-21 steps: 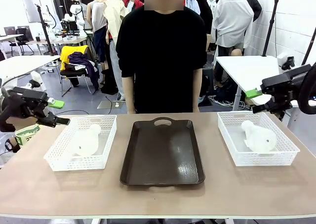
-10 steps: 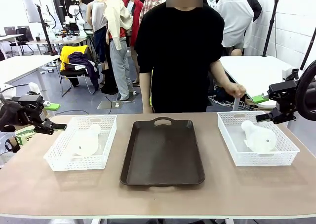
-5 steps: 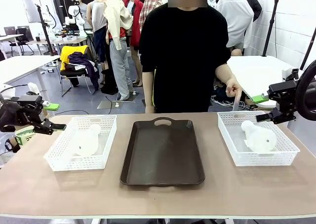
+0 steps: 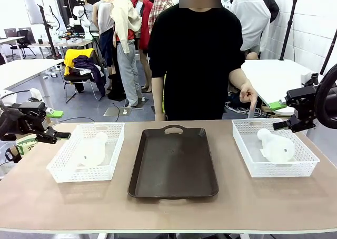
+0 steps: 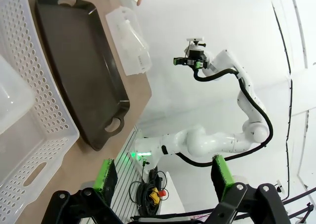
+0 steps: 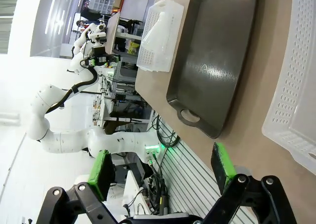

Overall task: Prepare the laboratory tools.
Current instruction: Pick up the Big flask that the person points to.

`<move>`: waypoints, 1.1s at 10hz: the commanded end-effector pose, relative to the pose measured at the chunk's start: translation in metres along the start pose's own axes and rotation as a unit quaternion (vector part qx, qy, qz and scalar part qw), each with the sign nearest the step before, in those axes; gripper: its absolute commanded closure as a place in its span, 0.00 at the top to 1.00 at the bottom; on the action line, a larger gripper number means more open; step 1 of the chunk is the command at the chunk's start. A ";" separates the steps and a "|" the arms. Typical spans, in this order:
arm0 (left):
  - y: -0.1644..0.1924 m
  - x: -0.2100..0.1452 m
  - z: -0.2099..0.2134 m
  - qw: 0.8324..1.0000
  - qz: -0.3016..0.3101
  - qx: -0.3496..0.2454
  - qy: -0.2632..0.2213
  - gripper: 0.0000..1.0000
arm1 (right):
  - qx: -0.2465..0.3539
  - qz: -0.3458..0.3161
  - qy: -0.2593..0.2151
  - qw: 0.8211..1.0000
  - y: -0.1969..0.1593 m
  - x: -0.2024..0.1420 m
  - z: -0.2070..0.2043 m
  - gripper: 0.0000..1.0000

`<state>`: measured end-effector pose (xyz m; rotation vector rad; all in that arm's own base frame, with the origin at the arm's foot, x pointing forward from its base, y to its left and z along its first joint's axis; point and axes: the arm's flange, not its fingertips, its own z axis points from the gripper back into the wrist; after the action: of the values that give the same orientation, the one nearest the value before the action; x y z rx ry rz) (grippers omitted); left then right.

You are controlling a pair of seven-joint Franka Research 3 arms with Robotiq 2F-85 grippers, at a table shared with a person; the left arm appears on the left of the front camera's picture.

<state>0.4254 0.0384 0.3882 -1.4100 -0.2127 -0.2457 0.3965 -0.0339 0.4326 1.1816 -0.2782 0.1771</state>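
Observation:
Two frosted-white flasks lie on their sides. One flask (image 4: 90, 152) is in the left white basket (image 4: 63, 170); the other flask (image 4: 276, 147) is in the right white basket (image 4: 305, 162). My left gripper (image 4: 57, 125) hovers open just outside the left basket's far left corner, holding nothing. My right gripper (image 4: 277, 116) hangs open beside the right basket's far right corner, also holding nothing. In the left wrist view the open gripper (image 5: 164, 177) is clear of the near basket (image 5: 39, 81) and the far flask (image 5: 131, 34). The right wrist view has its open gripper (image 6: 162, 168) and the distant flask (image 6: 160, 31).
A dark brown tray (image 4: 174, 165) lies between the baskets, nothing on it. A person in black stands at the far edge, one hand (image 4: 247, 96) pointing down over the right basket's far rim. Bare tabletop runs along the near edge.
Both arms drew back outward from their higher poses and now hold still. The person stepped right and reached a hand to the right basket's far rim, then lifted it slightly into a pointing pose.

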 end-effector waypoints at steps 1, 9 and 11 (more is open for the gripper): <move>0.000 -0.001 0.001 1.000 0.000 0.006 0.003 1.00 | 0.007 0.005 -0.001 1.000 0.002 0.000 0.000 1.00; 0.000 -0.001 0.001 1.000 0.000 0.006 0.003 1.00 | -0.255 0.069 0.033 0.964 0.067 0.036 0.034 1.00; 0.000 -0.001 0.001 1.000 0.000 0.006 0.003 1.00 | -0.381 0.074 0.079 0.918 0.082 0.075 0.027 1.00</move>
<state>0.4255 0.0380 0.3878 -1.4099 -0.2113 -0.2455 0.4205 -0.0393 0.5425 0.4957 -0.3512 0.2825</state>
